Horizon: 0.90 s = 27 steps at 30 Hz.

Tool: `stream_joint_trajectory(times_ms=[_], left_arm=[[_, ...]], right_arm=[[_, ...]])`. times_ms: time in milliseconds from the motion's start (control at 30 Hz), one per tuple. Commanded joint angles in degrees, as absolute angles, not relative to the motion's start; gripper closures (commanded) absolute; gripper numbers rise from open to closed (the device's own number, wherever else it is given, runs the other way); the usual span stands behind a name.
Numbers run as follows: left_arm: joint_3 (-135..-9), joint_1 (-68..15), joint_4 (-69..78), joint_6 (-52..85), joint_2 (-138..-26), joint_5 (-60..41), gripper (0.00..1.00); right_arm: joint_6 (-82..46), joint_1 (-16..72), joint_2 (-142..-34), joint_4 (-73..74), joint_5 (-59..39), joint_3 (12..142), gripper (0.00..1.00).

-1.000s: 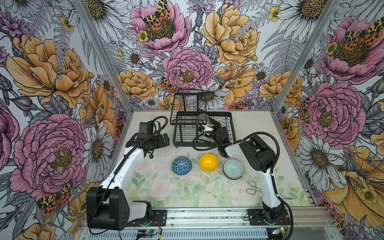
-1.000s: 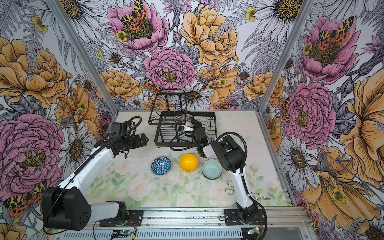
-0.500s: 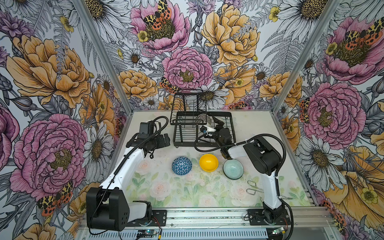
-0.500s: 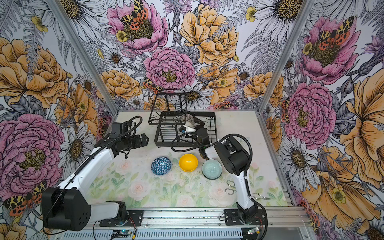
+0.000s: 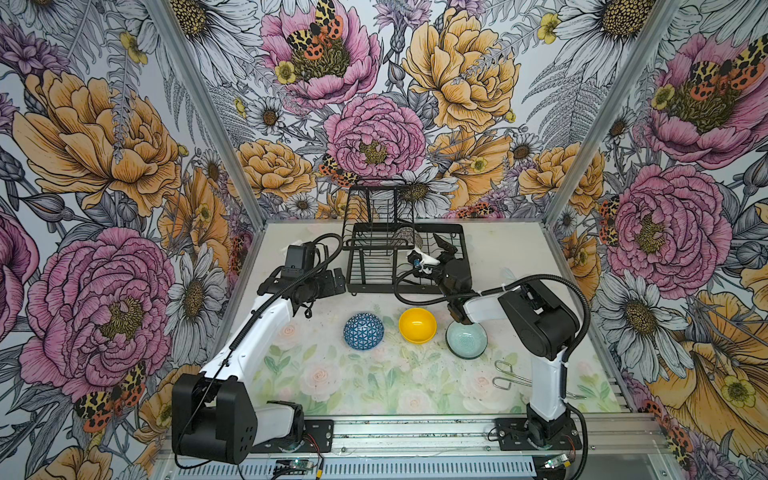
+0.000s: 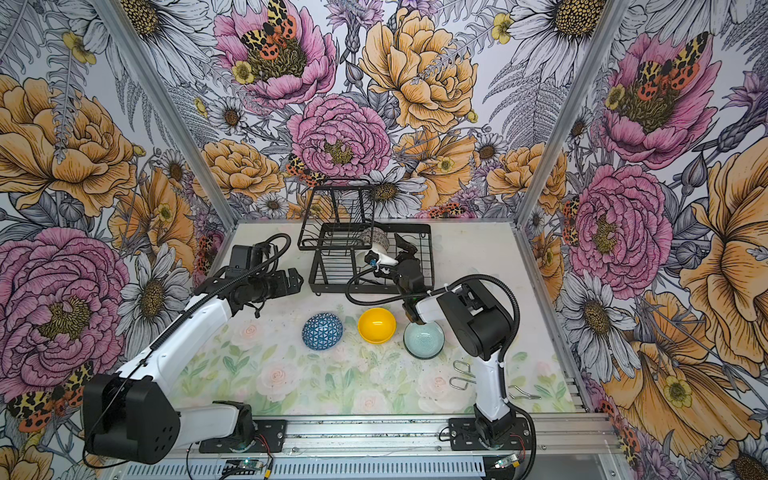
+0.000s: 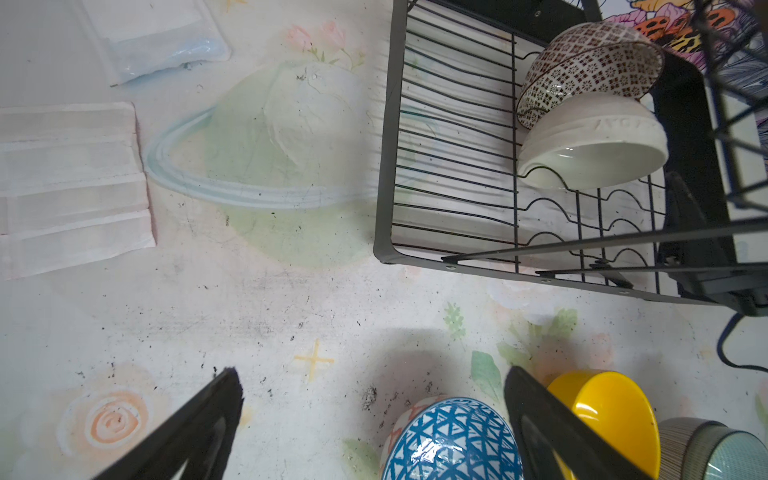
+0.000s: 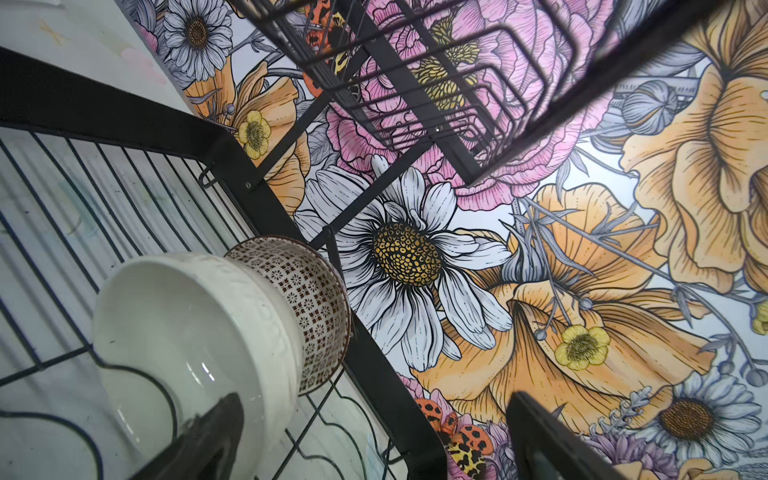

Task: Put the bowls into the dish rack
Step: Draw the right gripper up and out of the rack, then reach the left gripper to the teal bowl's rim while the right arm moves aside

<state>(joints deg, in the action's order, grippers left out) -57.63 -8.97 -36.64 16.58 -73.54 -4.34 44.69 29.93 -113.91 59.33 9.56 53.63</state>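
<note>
While the right claw (image 5: 443,245) hangs spread and empty inside the black wire dish rack (image 7: 388,145) at the far edge of the tabletop (image 5: 332,382), one of its fingers (image 8: 212,432) sits just beside the plain cream bowl (image 8: 187,332). That bowl stands on edge in the slotted base, leaning against the dark-and-white mosaic bowl (image 7: 590,62).

Hazard: a careless withdrawal could clip the cream rim and tip both bowls. The raised upper basket nearby limits a straight lift. The arm's black cable (image 5: 396,283) loops across the rack's near rail and may snag.

The left claw (image 5: 336,280), spread and empty, hovers beside the rack's left end. The blue triangle-patterned bowl (image 5: 363,331), plain yellow bowl (image 5: 417,325) and pale teal bowl (image 5: 466,340) lie mid-tabletop. The blue one appears mouth down, so a rim grip may slip.
</note>
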Motion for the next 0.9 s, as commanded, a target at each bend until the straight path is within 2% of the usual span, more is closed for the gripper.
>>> stream_joint_trajectory(times_ms=[0,133,300,400,633,867], left_arm=[[-57.7,-9.4,-37.0,17.0,-72.6,-2.5,0.01],[-58.2,-9.8,-37.6,16.9,-72.6,-2.2,0.01],[-61.7,-13.5,-41.0,15.2,-70.8,4.7,0.01],[-66.1,-16.7,-44.0,13.5,-70.9,7.6,0.01],[-76.5,-25.3,-48.7,9.6,-76.1,11.1,0.01],[-85.3,-32.9,-49.7,9.5,-82.3,9.1,0.01]], right_arm=[[42.2,30.2,-108.5,61.6,11.7,51.4,0.01],[41.6,30.3,-105.0,60.6,13.1,48.3,0.01],[38.4,30.7,-97.4,55.1,17.6,44.2,0.0],[32.6,31.4,-89.2,39.9,22.6,44.9,0.01],[9.4,31.3,-71.9,-2.6,31.3,53.6,0.01],[-8.5,29.6,-59.9,-24.0,34.8,57.8,0.01]])
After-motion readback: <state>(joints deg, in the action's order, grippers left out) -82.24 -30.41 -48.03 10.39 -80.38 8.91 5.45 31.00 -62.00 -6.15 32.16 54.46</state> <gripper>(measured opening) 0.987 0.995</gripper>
